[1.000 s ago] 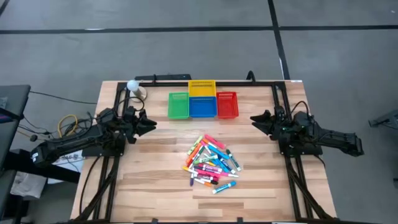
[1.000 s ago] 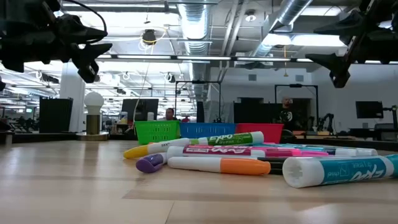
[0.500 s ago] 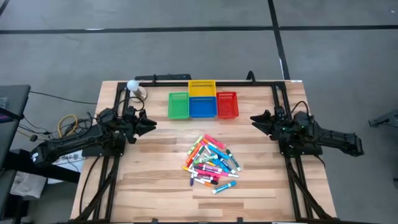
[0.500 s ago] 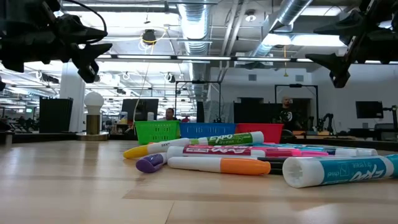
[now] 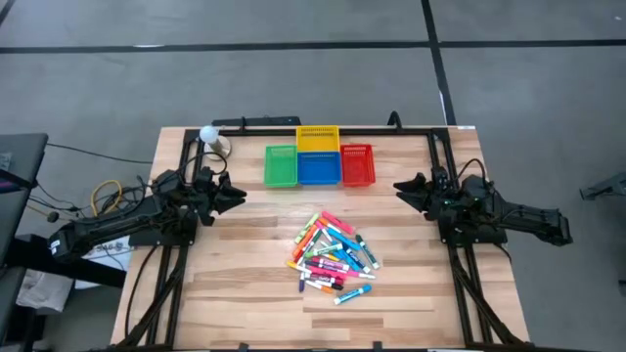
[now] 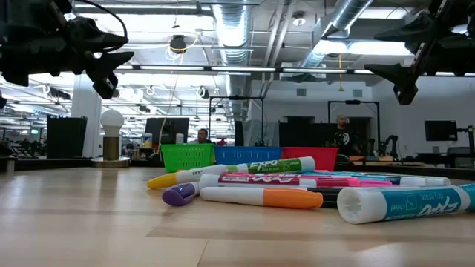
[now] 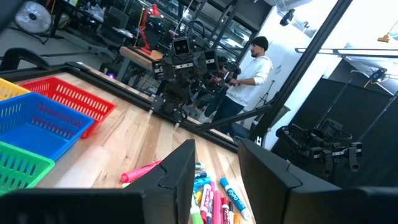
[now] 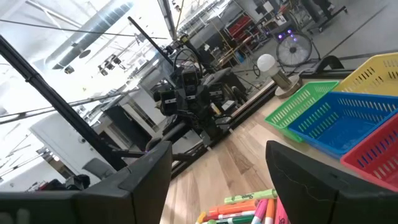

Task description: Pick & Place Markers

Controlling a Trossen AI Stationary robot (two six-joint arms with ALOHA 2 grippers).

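The markers [image 5: 333, 256] lie in a loose pile on the wooden table, near its middle and toward the near edge; the low view shows them close up [image 6: 297, 185]. My left gripper [image 5: 238, 196] hovers open above the table's left side, pointing toward the middle. My right gripper [image 5: 401, 187] hovers open above the right side, facing it. Neither holds anything. In the left wrist view the pile [image 7: 205, 186] shows between the open fingers [image 7: 214, 177]; in the right wrist view the pile [image 8: 249, 208] shows between the fingers [image 8: 217, 186].
Four small baskets stand at the far middle: green [image 5: 281, 166], blue [image 5: 318, 168], red [image 5: 358, 165] and yellow [image 5: 318, 139] behind. A white ball lamp [image 5: 208, 136] sits at the far left corner. A person [image 7: 249, 74] stands beyond the table's right side.
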